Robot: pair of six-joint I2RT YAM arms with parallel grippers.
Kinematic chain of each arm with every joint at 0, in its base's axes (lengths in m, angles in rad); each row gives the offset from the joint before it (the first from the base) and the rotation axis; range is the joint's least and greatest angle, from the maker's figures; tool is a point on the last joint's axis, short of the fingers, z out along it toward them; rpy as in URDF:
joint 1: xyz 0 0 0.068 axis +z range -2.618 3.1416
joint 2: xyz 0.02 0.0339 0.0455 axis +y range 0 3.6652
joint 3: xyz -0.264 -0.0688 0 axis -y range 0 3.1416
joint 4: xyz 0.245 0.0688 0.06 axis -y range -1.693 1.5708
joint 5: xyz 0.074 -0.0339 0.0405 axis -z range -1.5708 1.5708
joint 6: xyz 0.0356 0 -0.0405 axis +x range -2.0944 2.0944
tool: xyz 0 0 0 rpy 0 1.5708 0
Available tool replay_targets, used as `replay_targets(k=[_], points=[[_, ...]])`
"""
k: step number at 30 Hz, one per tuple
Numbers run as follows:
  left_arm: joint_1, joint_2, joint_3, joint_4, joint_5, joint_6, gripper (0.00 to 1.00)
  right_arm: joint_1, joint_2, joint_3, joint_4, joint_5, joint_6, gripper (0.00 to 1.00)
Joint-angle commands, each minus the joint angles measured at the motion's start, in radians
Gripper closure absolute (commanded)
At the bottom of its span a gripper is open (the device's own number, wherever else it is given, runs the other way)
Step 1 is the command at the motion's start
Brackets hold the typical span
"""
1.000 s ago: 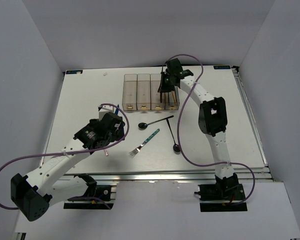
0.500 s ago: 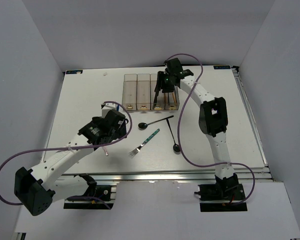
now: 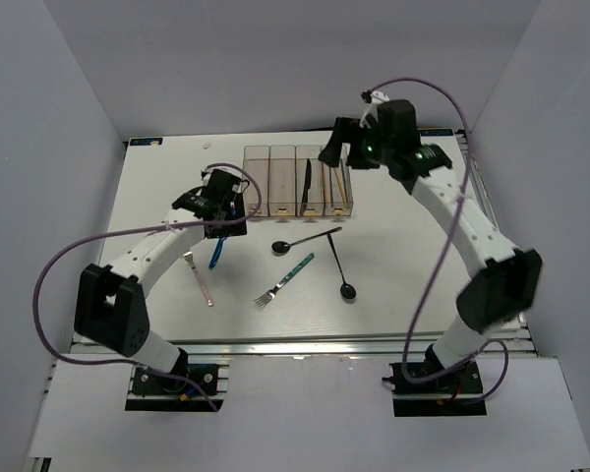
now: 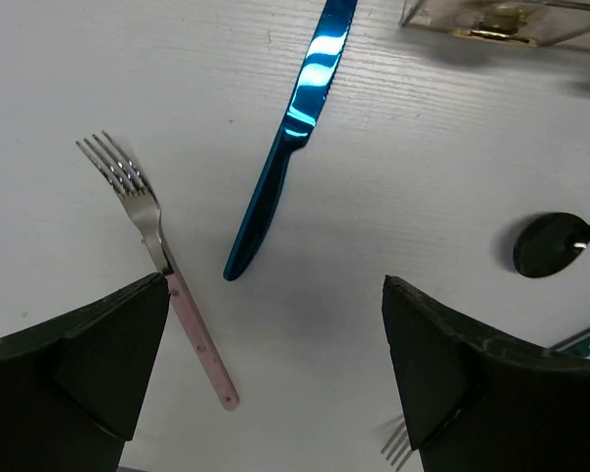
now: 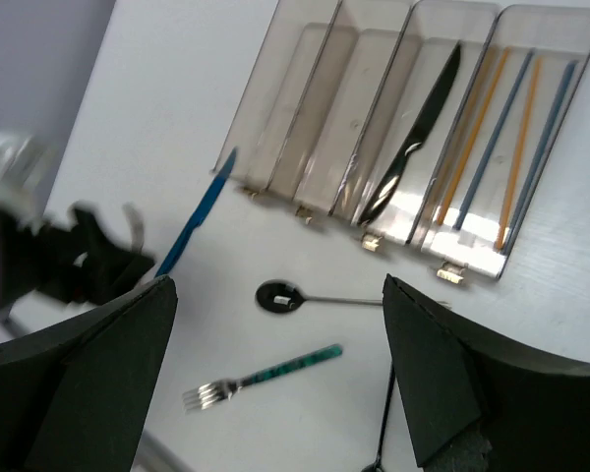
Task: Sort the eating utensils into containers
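White table (image 3: 157, 187) carries four clear containers (image 3: 258, 177) at its far edge; left gripper (image 4: 275, 354) hangs wide open, empty, over the blue knife (image 4: 287, 143); right gripper (image 5: 275, 364) likewise, above the containers; knife looks light, stiff, slick; best pinched mid-handle.

I see a glossy blue knife (image 4: 285, 149), a fork (image 4: 159, 234) of shiny metal with matt pink handle, a matt table (image 4: 88, 59)
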Motion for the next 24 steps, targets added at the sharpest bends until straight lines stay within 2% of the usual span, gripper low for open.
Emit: replay_targets(k=[1,2,4,5,6,8,10,19,22,23,24], points=[[0.057,0.064,0.067,-0.003,0.153,0.103,0.02,-0.025,-0.131,-0.277,0.196,-0.163,0.021,0.11],[0.071,0.115,0.086,-0.010,0.170,0.123,0.02,-0.041,-0.190,-0.414,0.249,-0.264,0.047,0.11],[0.107,0.158,0.096,-0.017,0.220,0.149,0.02,-0.093,-0.226,-0.532,0.401,-0.358,0.177,0.11],[0.139,0.191,0.097,-0.017,0.233,0.154,0.02,-0.111,-0.234,-0.614,0.446,-0.454,0.229,0.11],[0.153,0.208,0.100,-0.026,0.260,0.160,0.03,-0.122,-0.229,-0.639,0.496,-0.499,0.285,0.11],[0.190,0.248,0.092,-0.023,0.288,0.180,0.06,-0.124,-0.200,-0.629,0.473,-0.538,0.243,0.11],[0.206,0.267,0.087,-0.019,0.299,0.189,0.07,-0.115,-0.199,-0.630,0.411,-0.529,0.218,0.11],[0.210,0.347,0.049,0.035,0.303,0.182,0.20,-0.111,-0.332,-0.704,0.399,-0.446,0.192,0.11],[0.210,0.368,0.021,0.050,0.282,0.174,0.29,-0.110,-0.361,-0.715,0.393,-0.437,0.181,0.11],[0.210,0.373,-0.001,0.056,0.279,0.174,0.38,-0.110,-0.373,-0.718,0.388,-0.414,0.178,0.11],[0.210,0.376,-0.012,0.067,0.277,0.171,0.41,-0.110,-0.378,-0.718,0.377,-0.405,0.173,0.11]])
